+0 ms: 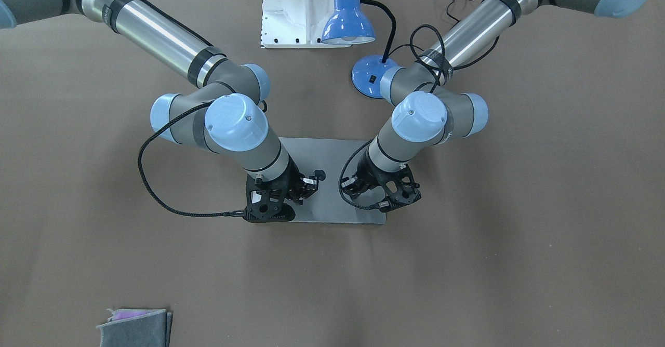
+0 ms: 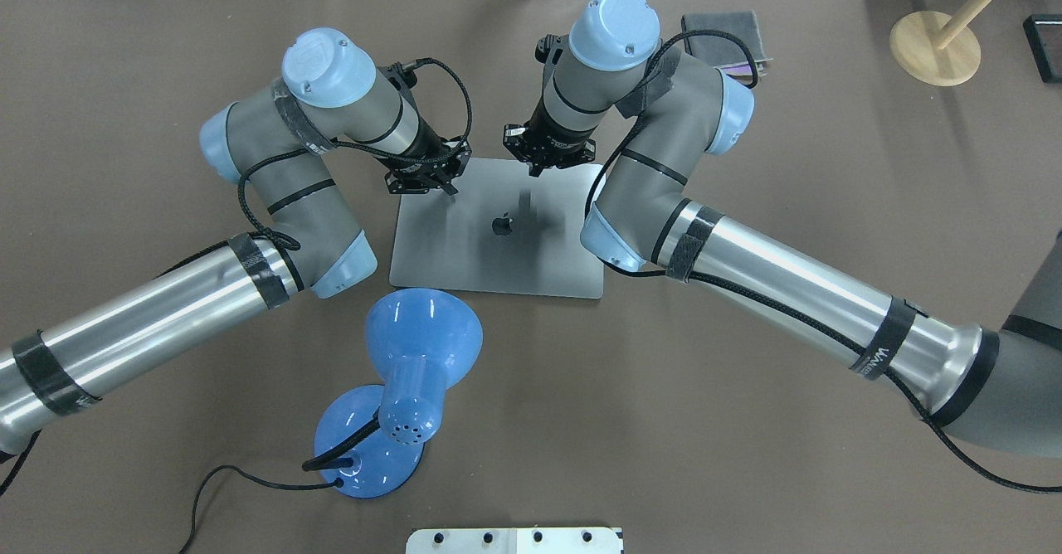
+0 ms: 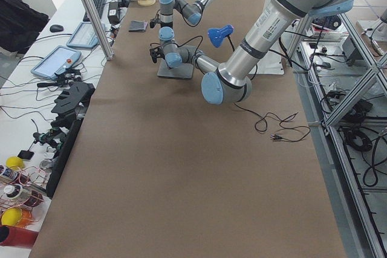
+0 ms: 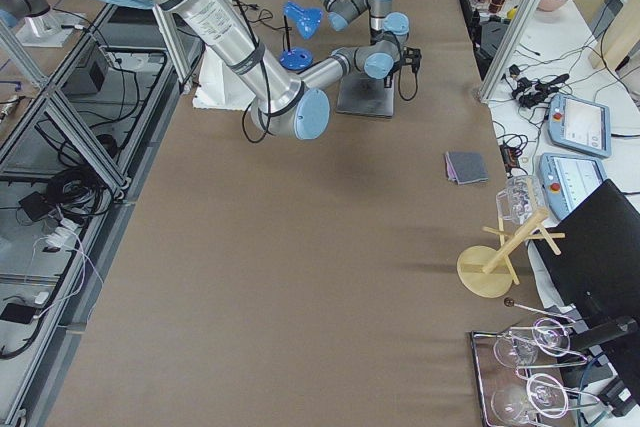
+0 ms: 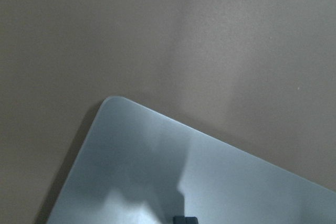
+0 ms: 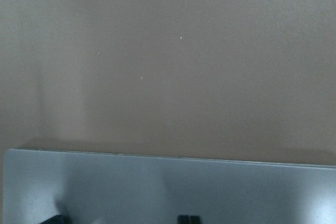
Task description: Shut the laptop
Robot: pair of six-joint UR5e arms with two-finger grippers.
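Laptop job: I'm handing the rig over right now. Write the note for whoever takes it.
Left end effector: low over the lid's far left corner. I cannot tell if it is open or shut, or whether it touches the lid.
Right end effector: low over the lid's far edge, same doubts.
Laptop: mid-table, lid flat, logo up; it looks closed.
Done: the closing, apparently.
Left: probably just lift both arms clear. Mind the blue lamp beside the left arm.

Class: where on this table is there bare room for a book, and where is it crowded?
Free: the table between the laptop and the folded cloth. Crowded: at the laptop, with the left gripper and right gripper over its lid and the lamp close by.
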